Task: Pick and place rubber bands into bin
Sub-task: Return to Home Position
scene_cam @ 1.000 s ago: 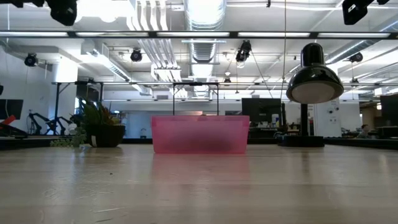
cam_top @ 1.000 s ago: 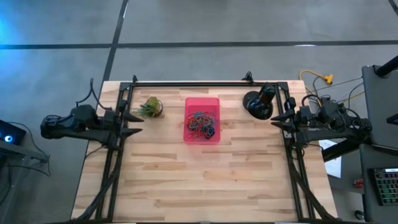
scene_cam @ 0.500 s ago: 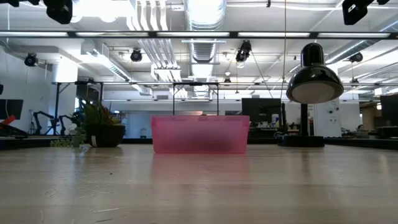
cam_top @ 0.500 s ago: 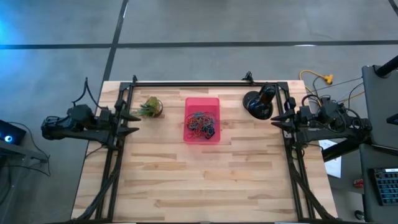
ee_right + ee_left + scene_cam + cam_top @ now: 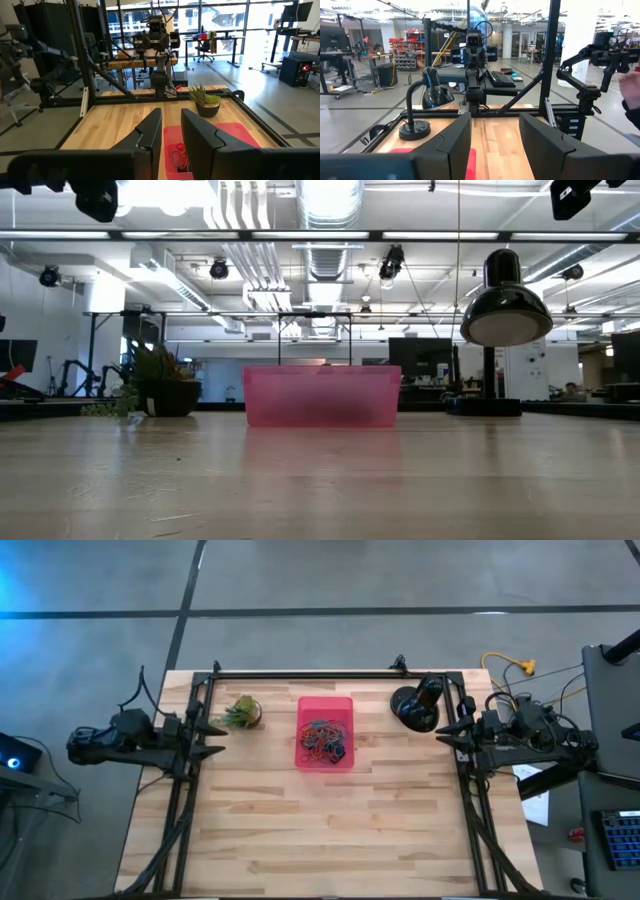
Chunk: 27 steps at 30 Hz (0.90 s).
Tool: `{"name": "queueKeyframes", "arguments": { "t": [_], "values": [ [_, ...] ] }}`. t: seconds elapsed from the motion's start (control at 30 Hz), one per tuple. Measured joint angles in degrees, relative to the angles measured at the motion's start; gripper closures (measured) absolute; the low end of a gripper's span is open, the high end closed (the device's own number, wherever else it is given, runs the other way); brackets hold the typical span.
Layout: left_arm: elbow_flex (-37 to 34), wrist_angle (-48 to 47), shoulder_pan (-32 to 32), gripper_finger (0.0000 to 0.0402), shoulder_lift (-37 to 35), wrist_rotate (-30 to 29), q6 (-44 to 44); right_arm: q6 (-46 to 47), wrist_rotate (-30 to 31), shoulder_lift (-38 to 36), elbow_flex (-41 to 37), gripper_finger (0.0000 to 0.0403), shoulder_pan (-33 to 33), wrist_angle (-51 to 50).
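Because the step in hand is judged to be a return to rest, neither arm stands over the work area. The left gripper (image 5: pixel 213 739) sits at the left edge of the table (image 5: pixel 330 830), level with the bin, its fingers partly open and holding nothing. The small potted plant (image 5: pixel 241 712) stands near the back edge, apart from the bin. The pink bin (image 5: pixel 325 705) stands mid-table toward the back. The rubber bands (image 5: pixel 324 740) lie in a mixed tangle inside it. No band shows on the boards outside it in the high view, so collection is judged complete. The black desk lamp (image 5: pixel 415 707) stands to the right of the bin. The right gripper (image 5: pixel 441 737) sits at the right edge, just beside the lamp base, its fingers a narrow gap apart and empty. Parked this way, both tools are off the bin.
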Motion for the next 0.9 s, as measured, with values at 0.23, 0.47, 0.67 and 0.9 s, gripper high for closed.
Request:
{"name": "queueKeyframes", "arguments": {
  "t": [0.23,0.47,0.67,0.9],
  "values": [
    [-1.12,0.05,0.0,0.0249,0.12,0.0,-0.04,-0.01,-0.01,0.0,0.0,0.0335,0.0,0.0],
    [-1.85,0.02,0.02,0.0249,0.28,0.0,-0.02,-0.01,-0.01,0.0,0.0,0.0335,0.0,0.0],
    [-1.85,0.23,0.02,0.0249,0.34,0.0,-0.02,-0.01,0.0,0.0,0.0,0.0335,0.01,-0.02],
    [-1.85,0.23,0.02,0.0249,0.41,-0.02,0.0,-0.01,0.0,0.0,0.0,0.0335,0.0,0.0]
  ]
}}
